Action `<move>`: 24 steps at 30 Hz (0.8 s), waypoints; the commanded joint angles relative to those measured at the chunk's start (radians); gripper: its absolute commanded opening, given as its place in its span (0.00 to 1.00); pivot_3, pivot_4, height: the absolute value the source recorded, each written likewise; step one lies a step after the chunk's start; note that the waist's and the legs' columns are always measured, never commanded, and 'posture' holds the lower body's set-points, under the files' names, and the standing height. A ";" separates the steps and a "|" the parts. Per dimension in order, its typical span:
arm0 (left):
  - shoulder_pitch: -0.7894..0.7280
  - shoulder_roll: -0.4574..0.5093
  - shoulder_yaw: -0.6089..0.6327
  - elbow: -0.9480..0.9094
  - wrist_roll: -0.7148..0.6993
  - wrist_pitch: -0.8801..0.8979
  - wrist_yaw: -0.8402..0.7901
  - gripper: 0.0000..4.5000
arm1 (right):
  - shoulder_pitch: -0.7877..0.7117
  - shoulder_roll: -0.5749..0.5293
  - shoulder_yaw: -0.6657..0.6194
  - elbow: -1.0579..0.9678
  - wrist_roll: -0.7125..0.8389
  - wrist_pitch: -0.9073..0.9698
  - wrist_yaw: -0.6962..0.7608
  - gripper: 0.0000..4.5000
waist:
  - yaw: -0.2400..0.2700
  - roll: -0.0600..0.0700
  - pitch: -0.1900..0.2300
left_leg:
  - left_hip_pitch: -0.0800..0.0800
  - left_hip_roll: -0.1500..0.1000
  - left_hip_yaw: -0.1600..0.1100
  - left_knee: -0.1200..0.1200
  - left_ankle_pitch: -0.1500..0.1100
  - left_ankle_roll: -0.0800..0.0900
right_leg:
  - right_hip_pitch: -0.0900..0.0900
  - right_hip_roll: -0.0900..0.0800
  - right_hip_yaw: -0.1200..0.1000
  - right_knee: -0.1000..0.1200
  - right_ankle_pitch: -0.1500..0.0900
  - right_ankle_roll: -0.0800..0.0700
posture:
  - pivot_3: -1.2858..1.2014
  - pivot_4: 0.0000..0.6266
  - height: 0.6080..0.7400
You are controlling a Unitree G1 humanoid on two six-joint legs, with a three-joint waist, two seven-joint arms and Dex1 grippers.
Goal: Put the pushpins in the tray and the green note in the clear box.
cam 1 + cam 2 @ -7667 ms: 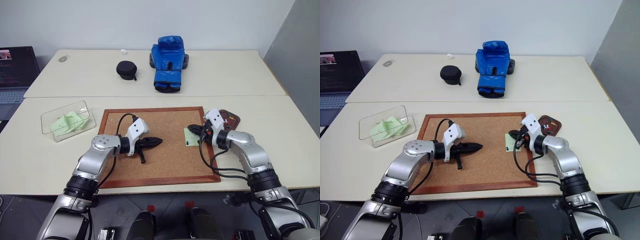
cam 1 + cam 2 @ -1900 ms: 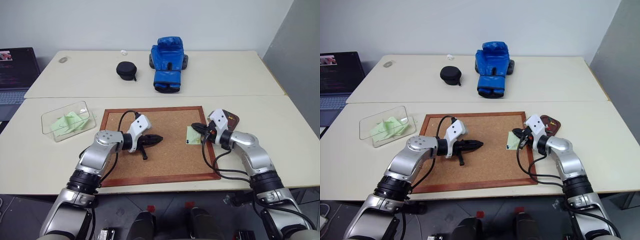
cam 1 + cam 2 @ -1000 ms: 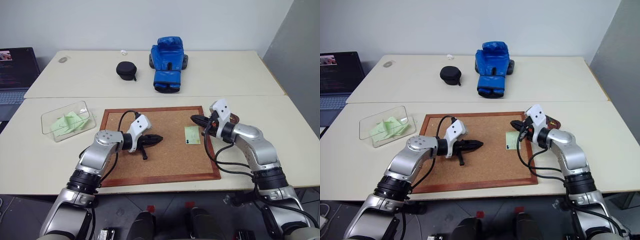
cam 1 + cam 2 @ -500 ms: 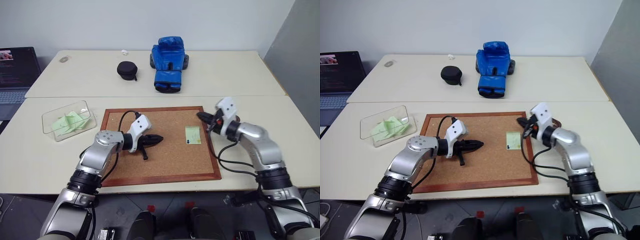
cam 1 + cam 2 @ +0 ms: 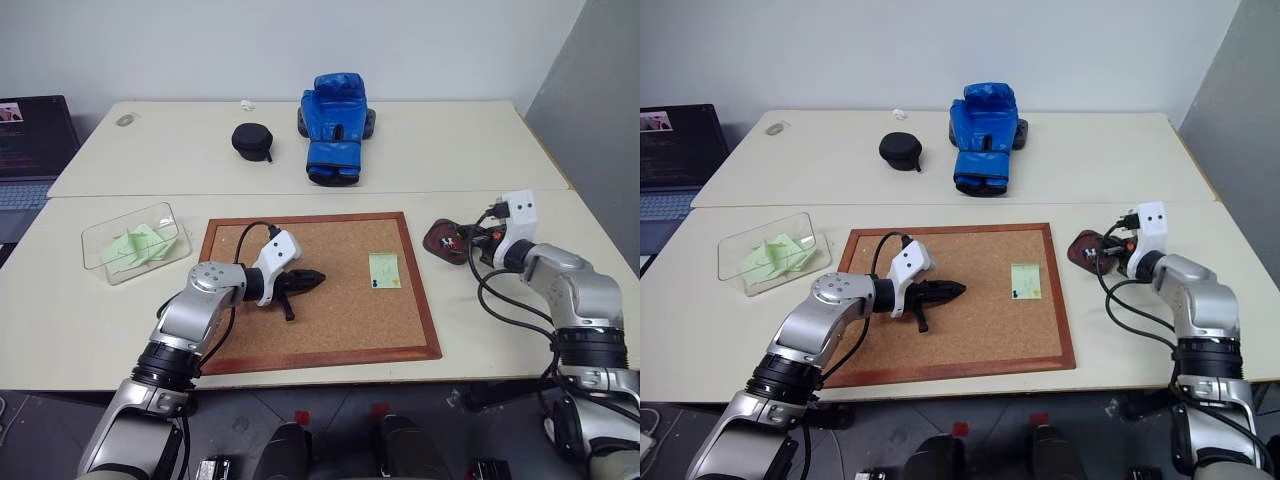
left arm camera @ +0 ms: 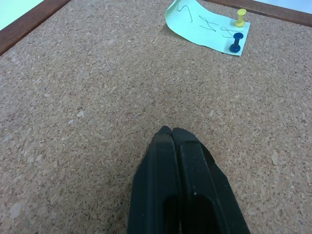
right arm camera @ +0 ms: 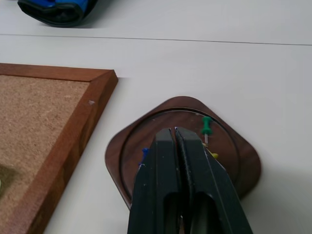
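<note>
A pale green note [image 5: 384, 270] lies on the right side of a wood-framed cork board [image 5: 330, 330], pinned at one end by a yellow pushpin [image 6: 240, 18] and a blue pushpin [image 6: 235, 43], both standing in the paper with scribbled dark marks beside them. Just off the board's right edge, on the cream table [image 5: 90, 330], sits the dark brown tray [image 7: 246, 163], a rounded-square dish holding a green pushpin [image 7: 206, 126], with a blue pin [image 7: 144, 153] and a yellow one [image 7: 213, 155] showing at either side of the right gripper [image 7: 175, 130], which hangs over the dish with its two black fingers pressed together and nothing visibly held between the tips. The left gripper [image 6: 167, 130] rests low over the bare cork near the middle of the board, well apart from the note, its fingers likewise pressed together and empty. The clear box [image 5: 100, 262] stands on the table to the left of the board, holding a loose heap of pale green slips [image 5: 138, 244]. On the far table, a black round zip case [image 5: 252, 140] sits near a blue boxing glove [image 5: 335, 112], and an open laptop [image 5: 30, 150] shows at the left edge.
</note>
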 commanded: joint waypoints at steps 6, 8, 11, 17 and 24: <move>-0.005 0.009 -0.005 -0.012 0.006 -0.002 -0.007 0.00 | -0.058 0.017 -0.009 0.095 -0.014 -0.084 -0.020 0.10 | 0.000 0.000 0.000 | 0.000 0.000 0.000 0.000 0.000 0.000 | 0.000 0.000 0.000 0.000 0.000 0.000 | 0.52 0.24 1.00; -0.001 0.012 -0.002 -0.016 0.005 0.000 -0.006 0.00 | -0.062 0.015 -0.009 0.103 -0.015 -0.088 -0.018 0.18 | 0.000 0.000 0.000 | 0.000 0.000 0.000 0.000 0.000 0.000 | 0.000 0.000 0.000 -0.001 0.000 0.000 | 0.52 0.24 1.00; -0.001 0.013 -0.001 -0.016 0.005 0.002 -0.005 0.00 | -0.065 0.012 -0.009 0.111 -0.016 -0.094 -0.018 0.30 | 0.000 0.000 0.000 | 0.000 0.000 0.000 0.000 0.000 0.000 | 0.000 0.000 0.000 -0.001 0.000 0.000 | 0.52 0.24 1.00; -0.010 0.008 -0.002 -0.004 0.006 -0.001 -0.005 0.00 | -0.063 0.002 -0.006 0.102 -0.023 -0.110 -0.016 0.44 | 0.000 0.000 0.000 | 0.000 0.000 0.000 0.000 0.000 0.000 | 0.000 0.000 0.000 -0.001 0.000 0.000 | 0.52 0.24 1.00; -0.016 0.004 -0.005 0.001 0.006 -0.004 -0.007 0.00 | -0.042 0.000 0.019 0.084 -0.059 -0.184 -0.019 0.44 | 0.000 0.000 0.000 | 0.000 0.000 0.000 0.000 0.000 0.000 | 0.000 0.000 0.000 -0.001 0.000 0.000 | 0.52 0.24 1.00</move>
